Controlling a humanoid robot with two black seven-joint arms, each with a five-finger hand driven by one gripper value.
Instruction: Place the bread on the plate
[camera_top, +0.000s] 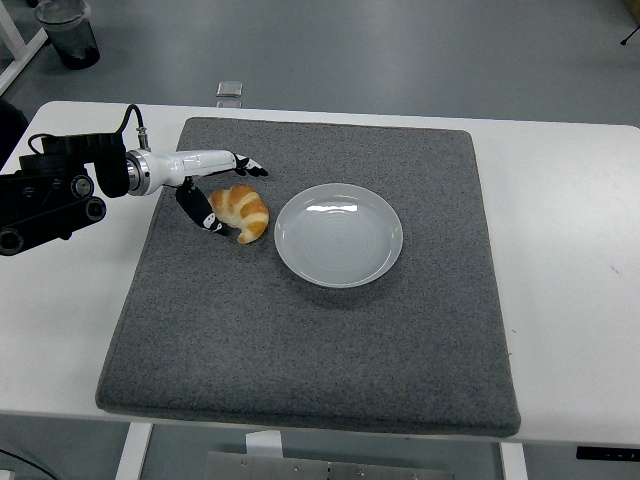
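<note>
From my seat at the controls I see the left hand (212, 185) reaching in from the left edge over the grey mat (310, 340), its white forearm level and the black fingers (248, 165) stretched out above the far side of the bread (241, 211). The thumb (203, 212) drops down at the bread's left end and touches it there, so the hand brackets the bread loosely, spread wide rather than closed; I cannot say it has a grip on it, and the bread appears to lie flat on the mat. The bread is a golden croissant, sitting just left of the plate (339, 235), close to its rim but not touching it that I can make out. The plate is round, pale and glossy, near the middle of the mat. The mat covers most of the white table (575, 270). Beyond the table's far edge, on the floor, a small grey object (230, 90) lies near the mat's left corner, and a dark bin (67, 28) stands at the top left. I can read no writing, brand or label on anything here.
</note>
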